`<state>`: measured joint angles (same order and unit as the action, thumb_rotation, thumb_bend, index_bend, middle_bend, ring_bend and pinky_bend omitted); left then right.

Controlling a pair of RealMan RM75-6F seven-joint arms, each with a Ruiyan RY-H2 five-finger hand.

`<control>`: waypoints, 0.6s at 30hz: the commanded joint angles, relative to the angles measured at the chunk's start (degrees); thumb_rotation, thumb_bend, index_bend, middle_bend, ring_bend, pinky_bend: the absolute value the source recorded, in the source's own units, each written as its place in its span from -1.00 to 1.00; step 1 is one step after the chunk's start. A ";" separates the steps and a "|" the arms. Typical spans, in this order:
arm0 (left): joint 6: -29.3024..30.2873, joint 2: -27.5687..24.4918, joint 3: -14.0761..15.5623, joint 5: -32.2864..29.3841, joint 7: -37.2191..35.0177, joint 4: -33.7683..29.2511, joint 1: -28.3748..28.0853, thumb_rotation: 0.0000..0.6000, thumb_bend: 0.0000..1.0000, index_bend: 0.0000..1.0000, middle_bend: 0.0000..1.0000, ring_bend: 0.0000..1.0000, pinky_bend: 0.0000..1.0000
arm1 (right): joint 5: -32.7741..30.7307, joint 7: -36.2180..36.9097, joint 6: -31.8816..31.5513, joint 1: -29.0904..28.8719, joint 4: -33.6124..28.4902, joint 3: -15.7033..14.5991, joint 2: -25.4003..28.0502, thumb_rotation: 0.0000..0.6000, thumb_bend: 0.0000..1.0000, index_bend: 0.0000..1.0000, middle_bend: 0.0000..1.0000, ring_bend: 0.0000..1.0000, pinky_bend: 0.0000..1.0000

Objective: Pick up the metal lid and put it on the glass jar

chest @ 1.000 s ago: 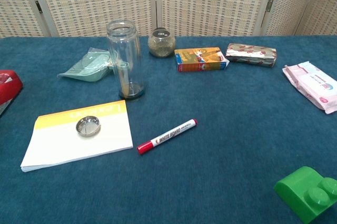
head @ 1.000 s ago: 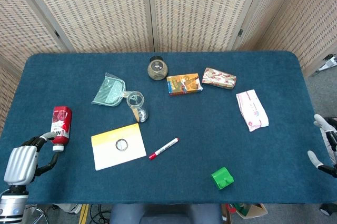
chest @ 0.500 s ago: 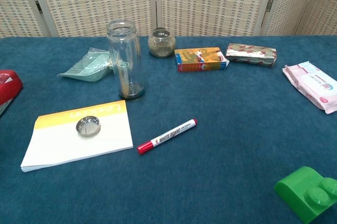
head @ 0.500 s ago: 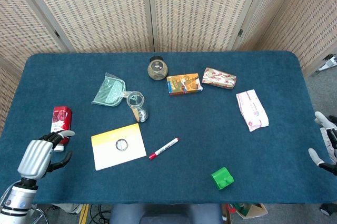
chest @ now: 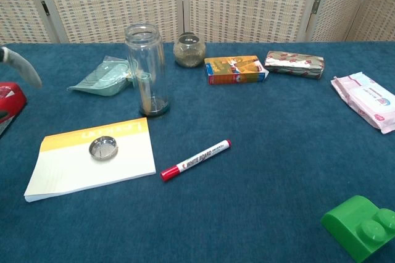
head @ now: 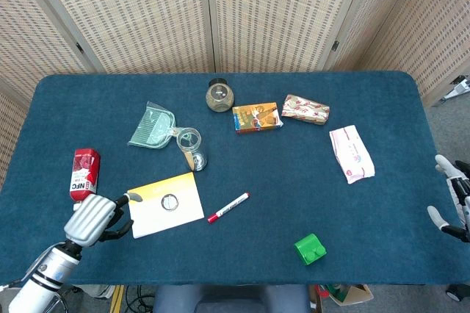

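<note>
1. Behind one blue counter [head: 382, 239], woven folding screens [head: 279, 12] are seen.
2. One yellow-edged notepad [chest: 74, 167] is laid at the front left.
3. One glass jar [chest: 146, 68] is stood upright and uncovered, just behind the notepad.
4. Two robot hands are counted: the left robot hand [head: 94, 219], fingers loosely curled and holding nothing, beside the notepad; the right robot hand [head: 449, 199], spread and empty, at the counter's edge.
5. One red marker [chest: 195, 159] is laid beside the notepad.
6. One metal lid [chest: 103, 148] is rested on the notepad.
</note>
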<state>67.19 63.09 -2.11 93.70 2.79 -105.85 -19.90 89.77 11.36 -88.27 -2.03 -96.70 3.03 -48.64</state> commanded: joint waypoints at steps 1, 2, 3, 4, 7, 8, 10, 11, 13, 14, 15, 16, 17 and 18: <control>-4.60 0.85 0.18 -0.61 1.22 -0.33 -3.28 1.00 -0.20 -0.53 0.96 1.00 1.00 | -0.12 -0.06 0.09 -0.06 0.03 0.06 -0.02 1.00 -0.39 -0.96 -0.56 -0.84 -0.53; -5.47 0.97 0.11 -0.81 2.07 -0.37 -3.88 1.00 -0.18 -0.54 0.97 1.00 1.00 | -0.10 -0.09 0.07 -0.07 0.03 0.07 -0.03 1.00 -0.39 -0.96 -0.56 -0.84 -0.53; -6.31 1.13 0.05 -1.01 3.02 -0.43 -4.47 1.00 -0.15 -0.54 0.98 1.00 1.00 | -0.08 -0.12 0.04 -0.09 0.04 0.09 -0.03 1.00 -0.39 -0.96 -0.56 -0.84 -0.53; -7.41 1.41 -0.04 -1.31 4.18 -0.56 -5.25 1.00 -0.12 -0.55 0.98 1.00 1.00 | -0.08 -0.15 0.06 -0.10 0.05 0.09 -0.05 1.00 -0.39 -0.96 -0.56 -0.84 -0.53; -10.64 2.19 -0.24 -2.81 5.94 -1.17 -7.29 1.00 -0.06 -0.58 0.99 1.00 1.00 | -0.20 -0.25 0.22 -0.22 0.04 0.16 -0.10 1.00 -0.39 -0.96 -0.56 -0.84 -0.53; -11.69 2.42 -0.30 -3.32 6.49 -1.29 -7.95 1.00 -0.06 -0.59 1.00 1.00 1.00 | -0.22 -0.28 0.31 -0.27 0.04 0.16 -0.13 1.00 -0.39 -0.96 -0.56 -0.84 -0.53; -14.32 2.86 -0.40 -4.77 8.47 -1.38 -9.52 1.00 -0.06 -0.59 1.00 1.00 1.00 | -0.27 -0.36 0.54 -0.36 0.04 0.13 -0.21 1.00 -0.39 -0.96 -0.56 -0.84 -0.53; -15.28 3.12 -0.49 -5.48 9.48 -1.37 -10.13 1.00 -0.06 -0.59 1.00 1.00 1.00 | -0.30 -0.36 0.63 -0.39 0.06 0.12 -0.23 1.00 -0.39 -0.96 -0.56 -0.84 -0.53; -17.17 3.97 -0.70 -7.27 11.75 -1.20 -11.40 1.00 -0.05 -0.59 1.00 1.00 1.00 | -0.43 -0.38 0.74 -0.42 0.10 0.13 -0.24 1.00 -0.39 -0.96 -0.56 -0.84 -0.53; -17.85 4.38 -0.79 -8.09 12.66 -1.11 -11.89 1.00 -0.05 -0.59 1.00 1.00 1.00 | -0.49 -0.39 0.77 -0.41 0.11 0.12 -0.24 1.00 -0.39 -0.96 -0.56 -0.84 -0.53; -18.63 4.93 -0.88 -9.19 13.67 -0.92 -12.46 1.00 -0.05 -0.59 1.00 1.00 1.00 | -0.56 -0.37 0.80 -0.40 0.13 0.12 -0.24 1.00 -0.39 -0.96 -0.56 -0.84 -0.53; -19.14 5.33 -0.95 -10.12 14.30 -0.74 -12.83 1.00 -0.05 -0.59 1.00 1.00 1.00 | -0.60 -0.33 0.82 -0.39 0.16 0.11 -0.24 1.00 -0.39 -0.96 -0.56 -0.84 -0.53; -19.61 5.71 -1.00 -11.08 14.89 -0.54 -13.17 1.00 -0.05 -0.59 1.00 1.00 1.00 | -0.62 -0.30 0.83 -0.37 0.20 0.09 -0.26 1.00 -0.39 -0.96 -0.56 -0.84 -0.53; -20.13 6.25 -1.06 -12.26 15.63 -0.21 -13.62 1.00 -0.05 -0.59 1.00 1.00 1.00 | -0.67 -0.25 0.84 -0.34 0.29 0.07 -0.29 1.00 -0.39 -0.96 -0.56 -0.84 -0.53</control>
<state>48.35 68.24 -2.93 83.17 17.26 -106.56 -32.41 89.12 11.10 -87.44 -2.38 -96.44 3.12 -48.91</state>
